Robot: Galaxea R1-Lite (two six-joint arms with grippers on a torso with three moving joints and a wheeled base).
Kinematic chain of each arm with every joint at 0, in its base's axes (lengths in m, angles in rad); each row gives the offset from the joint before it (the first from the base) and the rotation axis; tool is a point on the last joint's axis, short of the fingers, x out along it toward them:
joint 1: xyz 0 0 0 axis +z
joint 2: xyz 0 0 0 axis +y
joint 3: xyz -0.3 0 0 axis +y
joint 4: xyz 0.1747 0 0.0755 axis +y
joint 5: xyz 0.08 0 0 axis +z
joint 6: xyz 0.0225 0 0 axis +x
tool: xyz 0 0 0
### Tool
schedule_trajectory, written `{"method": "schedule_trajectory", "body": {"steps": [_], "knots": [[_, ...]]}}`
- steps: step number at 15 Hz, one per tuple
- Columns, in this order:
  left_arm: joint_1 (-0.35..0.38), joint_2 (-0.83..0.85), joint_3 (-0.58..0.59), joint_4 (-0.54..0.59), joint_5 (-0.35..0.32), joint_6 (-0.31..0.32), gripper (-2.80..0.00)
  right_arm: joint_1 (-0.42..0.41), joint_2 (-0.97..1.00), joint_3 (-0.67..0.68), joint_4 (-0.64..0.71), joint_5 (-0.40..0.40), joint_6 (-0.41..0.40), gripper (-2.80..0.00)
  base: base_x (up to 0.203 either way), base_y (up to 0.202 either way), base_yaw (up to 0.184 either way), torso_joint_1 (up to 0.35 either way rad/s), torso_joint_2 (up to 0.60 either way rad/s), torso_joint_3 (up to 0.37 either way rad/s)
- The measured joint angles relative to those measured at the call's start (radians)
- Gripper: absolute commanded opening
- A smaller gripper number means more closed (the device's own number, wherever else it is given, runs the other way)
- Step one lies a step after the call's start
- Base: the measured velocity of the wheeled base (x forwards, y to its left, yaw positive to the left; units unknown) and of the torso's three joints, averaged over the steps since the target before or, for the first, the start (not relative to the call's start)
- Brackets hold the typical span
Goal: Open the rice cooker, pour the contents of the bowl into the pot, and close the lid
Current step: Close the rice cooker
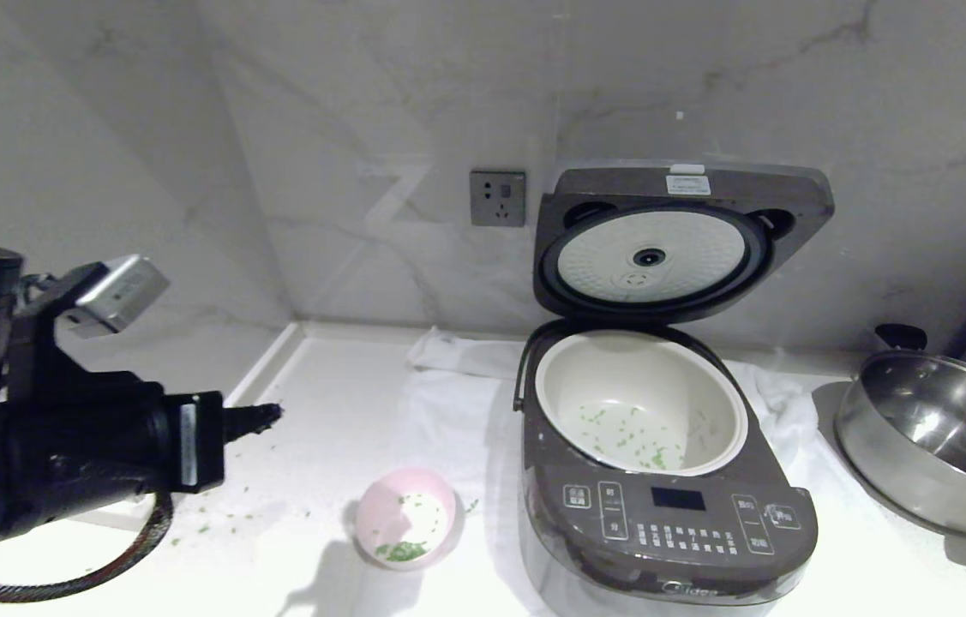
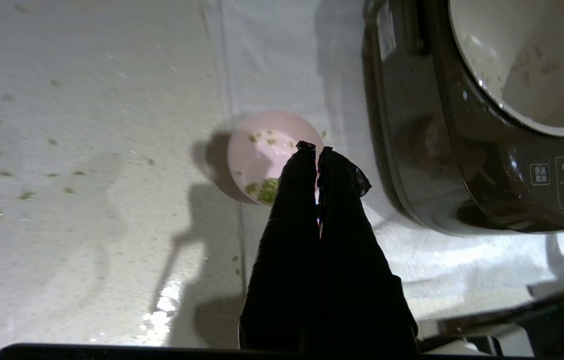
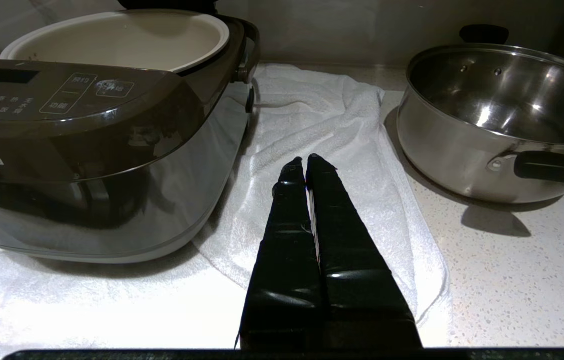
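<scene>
A: Reporting cooker status. Rice cooker [image 1: 667,514] sitting on a white towel [image 1: 448,403], lid [image 1: 675,240] standing fully raised against the marble wall, white inner plate facing forward. Pot [image 1: 641,403] seated inside, holding a scatter of the contents [image 1: 628,433] across its floor.

B: Confirming. Noting the bowl [image 1: 408,517] standing upright at the towel's left edge, just beside the cooker's front left corner, some green bits remaining at its lower edge. More green specks lying loose on the counter to the bowl's left.

A: Reporting left gripper [image 2: 316,148]. Hovering above the counter, left of the cooker, fingers pressed together and grasping nothing, tips lining up over the bowl in the wrist view.

B: Reporting right gripper [image 3: 306,159]. Resting low over the towel, between the cooker and the steel pan [image 3: 502,115], fingers clenched on nothing.
</scene>
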Motion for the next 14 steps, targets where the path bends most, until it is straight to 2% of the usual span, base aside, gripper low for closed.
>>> {"method": "schedule_trajectory", "body": {"steps": [2, 3, 5, 7, 11, 14], "knots": [[-0.017, -0.118, 0.025, -0.005, 0.129, 0.019, -2.8, 0.0, 0.0, 0.0, 0.0, 0.0, 0.0, -2.8, 0.0, 0.0, 0.0, 0.0, 0.0, 0.0], [-0.019, -0.172, 0.03, -0.006, 0.167, 0.036, -2.8, 0.0, 0.0, 0.0, 0.0, 0.0, 0.0, -2.8, 0.0, 0.0, 0.0, 0.0, 0.0, 0.0], [0.01, -0.292, 0.04, -0.008, 0.196, 0.098, -2.8, 0.0, 0.0, 0.0, 0.0, 0.0, 0.0, -2.8, 0.0, 0.0, 0.0, 0.0, 0.0, 0.0], [0.074, -0.401, 0.049, -0.009, 0.203, 0.182, -2.8, 0.0, 0.0, 0.0, 0.0, 0.0, 0.0, -2.8, 0.0, 0.0, 0.0, 0.0, 0.0, 0.0], [0.314, -0.591, 0.069, -0.008, 0.208, 0.324, -2.8, 0.0, 0.0, 0.0, 0.0, 0.0, 0.0, -2.8, 0.0, 0.0, 0.0, 0.0, 0.0, 0.0], [0.472, -0.737, 0.156, -0.013, 0.204, 0.361, -2.8, 0.0, 0.0, 0.0, 0.0, 0.0, 0.0, -2.8, 0.0, 0.0, 0.0, 0.0, 0.0, 0.0]]}}
